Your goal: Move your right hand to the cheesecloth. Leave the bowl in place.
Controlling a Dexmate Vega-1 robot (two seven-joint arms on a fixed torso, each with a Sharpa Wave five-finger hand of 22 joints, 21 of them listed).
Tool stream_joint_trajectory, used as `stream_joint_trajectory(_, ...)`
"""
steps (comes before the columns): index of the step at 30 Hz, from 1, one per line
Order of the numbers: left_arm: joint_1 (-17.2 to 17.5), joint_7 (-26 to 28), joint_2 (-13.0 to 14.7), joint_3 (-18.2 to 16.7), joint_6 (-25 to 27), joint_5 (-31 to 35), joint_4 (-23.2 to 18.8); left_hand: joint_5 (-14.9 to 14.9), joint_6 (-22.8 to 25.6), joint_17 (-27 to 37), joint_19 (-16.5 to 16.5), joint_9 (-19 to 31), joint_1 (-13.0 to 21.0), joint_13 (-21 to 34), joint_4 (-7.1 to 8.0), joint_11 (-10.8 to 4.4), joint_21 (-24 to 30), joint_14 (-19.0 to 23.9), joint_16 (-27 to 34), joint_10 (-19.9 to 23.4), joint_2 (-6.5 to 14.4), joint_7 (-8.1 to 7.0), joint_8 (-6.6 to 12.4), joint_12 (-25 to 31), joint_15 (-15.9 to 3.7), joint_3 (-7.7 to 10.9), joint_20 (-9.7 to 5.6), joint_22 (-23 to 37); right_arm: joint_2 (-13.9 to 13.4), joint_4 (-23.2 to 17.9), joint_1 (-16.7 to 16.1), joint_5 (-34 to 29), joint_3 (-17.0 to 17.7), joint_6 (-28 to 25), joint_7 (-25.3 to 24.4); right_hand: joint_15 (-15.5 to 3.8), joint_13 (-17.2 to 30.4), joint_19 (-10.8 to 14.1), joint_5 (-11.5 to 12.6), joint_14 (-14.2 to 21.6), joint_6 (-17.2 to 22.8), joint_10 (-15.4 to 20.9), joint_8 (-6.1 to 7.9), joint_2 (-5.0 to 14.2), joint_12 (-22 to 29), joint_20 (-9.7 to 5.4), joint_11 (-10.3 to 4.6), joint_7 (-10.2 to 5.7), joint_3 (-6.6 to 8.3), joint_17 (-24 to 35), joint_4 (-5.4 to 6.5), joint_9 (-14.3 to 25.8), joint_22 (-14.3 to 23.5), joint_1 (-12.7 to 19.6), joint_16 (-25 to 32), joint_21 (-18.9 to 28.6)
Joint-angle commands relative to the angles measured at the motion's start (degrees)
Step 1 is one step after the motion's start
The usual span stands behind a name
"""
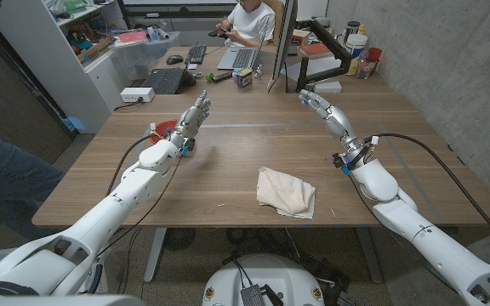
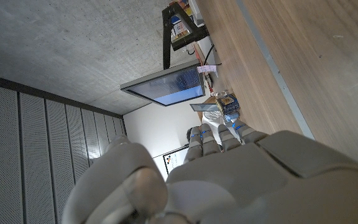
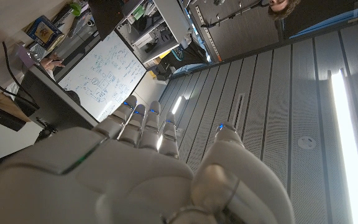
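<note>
A cream cheesecloth [image 1: 286, 192] lies crumpled on the wooden bench [image 1: 253, 149], near the bench's near edge and a little toward its right half. Nothing rests on it and neither robot hand touches it.

A red-rimmed object, possibly the bowl [image 1: 162, 129], sits by the left edge of the bench, just behind the left robot hand [image 1: 196, 114]; most of it is hidden by the wrist, so what it holds cannot be told.

The left arm reaches in from the near left corner, its robot hand raised above the bench with fingers together and pointing up toward the far edge, holding nothing. In the left wrist view the fingers [image 2: 219, 134] extend straight from the palm.

The right robot hand [image 1: 320, 105] hangs lifted over the far right part of the bench, well apart from the cheesecloth, its fingers stretched out and slightly spread, empty. The right wrist view shows those fingers [image 3: 145, 124] extended, thumb apart.

A person sits at laptops beyond the far edge.
</note>
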Motion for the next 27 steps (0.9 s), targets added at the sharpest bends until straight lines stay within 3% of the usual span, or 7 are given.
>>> stream_joint_trajectory(1, 0.01, 0.05, 0.08, 0.08, 0.01, 0.24, -0.27, -0.37, 0.13, 0.27, -0.44, 0.23, 0.14, 0.18, 0.11, -0.44, 0.08, -0.51, 0.25, 0.02, 0.64, 0.13, 0.20, 0.27, -0.15, -0.17, -0.22, 0.08, -0.18, -0.69, -0.57, -6.09, 1.07, 1.53, -3.27, 0.04, 0.12, 0.52, 0.32, 0.61, 0.17, 0.41, -0.33, -0.21, 0.03, -0.59, -0.18, -0.58, 0.09, 0.33, -0.26, 0.15, 0.10, -0.22, 0.24, -0.18)
stream_joint_trajectory(11, -0.19, 0.21, 0.08, 0.19, 0.24, 0.44, -0.67, -0.41, 0.15, 0.27, -0.53, 0.23, 0.16, 0.18, 0.10, -0.36, 0.08, -0.56, 0.24, -0.03, 0.67, 0.12, 0.18, 0.26, -0.20, -0.27, -0.20, 0.08, -0.32, -1.30, -1.26, -10.15, 1.68, 2.24, -5.45, -0.05, 0.13, 0.59, 0.40, 0.71, 0.17, 0.48, -0.34, -0.27, -0.05, -0.64, -0.51, -0.87, 0.04, 0.34, -0.32, 0.16, 0.10, -0.25, 0.17, -0.23)
stream_joint_trajectory(27, 0.21, 0.74, 0.54, 0.32, 0.45, 1.03, -2.41, -0.46, 0.26, 0.27, -0.62, 0.23, 0.19, 0.19, 0.10, -0.41, 0.08, -0.54, 0.25, 0.00, 0.73, 0.16, 0.19, 0.28, -0.14, -0.42, -0.17, 0.08, -0.63, -1.37, -2.48, -11.32, 1.71, 3.52, -6.30, -0.09, 0.14, 0.75, 0.50, 0.83, 0.25, 0.79, -0.34, -0.31, -0.06, -0.74, -0.62, -1.23, 0.00, 0.34, -0.40, 0.17, 0.10, -0.26, 0.08, -0.27)
